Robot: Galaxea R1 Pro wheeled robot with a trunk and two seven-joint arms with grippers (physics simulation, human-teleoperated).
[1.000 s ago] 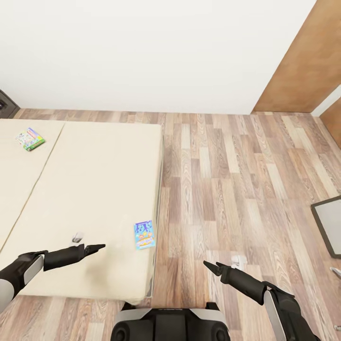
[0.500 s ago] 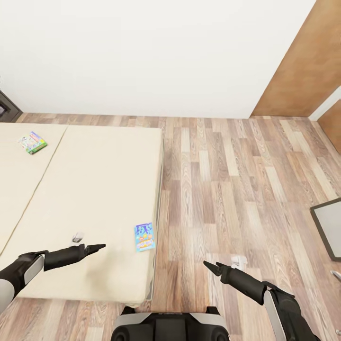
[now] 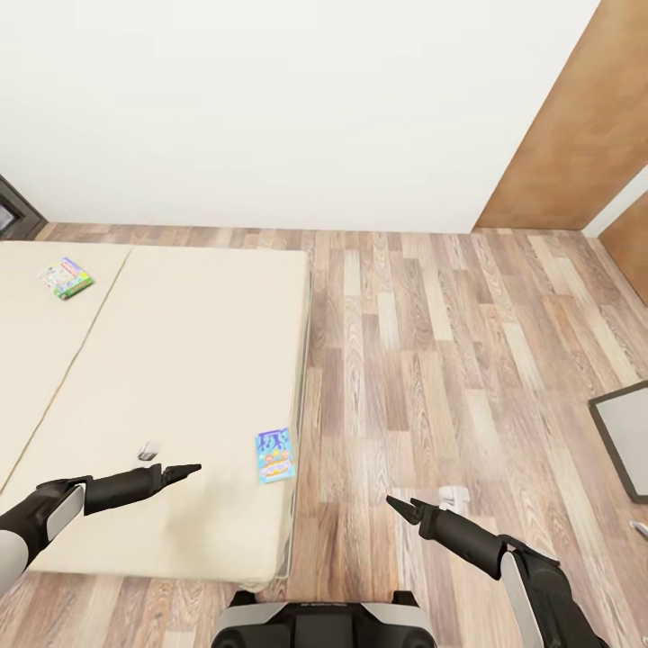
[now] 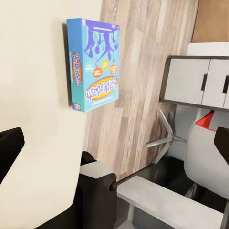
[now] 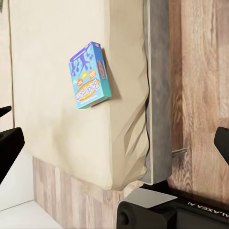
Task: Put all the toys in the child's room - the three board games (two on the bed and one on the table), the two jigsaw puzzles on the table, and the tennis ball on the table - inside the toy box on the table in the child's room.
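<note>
1. Task status: both bed-side board games lie on the bed (image 3: 180,360), not yet collected. Judged from this, the bed pickups are still to do; the state of the table items cannot be told here.
2. Blue board game (image 3: 275,454): lower centre of the head view, flat on the mattress, just beside the bed's right edge. A thin rectangular box with glossy blue print and orange lettering; the same box shows in the left wrist view (image 4: 93,62) and the right wrist view (image 5: 89,75).
3. Green-bordered board game (image 3: 66,277): left edge of the head view, flat on the mattress, well apart from the blue one.
4. Left gripper (image 3: 184,470): lower left of the head view, over the mattress, near the blue box but not touching. Fingers appear spread, holding nothing.
5. Right gripper (image 3: 402,508): lower right, over the wood-plank floor (image 3: 432,342). Fingers spread, empty.
6. Materials: matte beige mattress with a soft, creased corner; grey frame edge; floor in mixed brown planks; plain white wall (image 3: 270,99).
7. Next step, as a judgement: close in on the blue box, which lies nearest.
</note>
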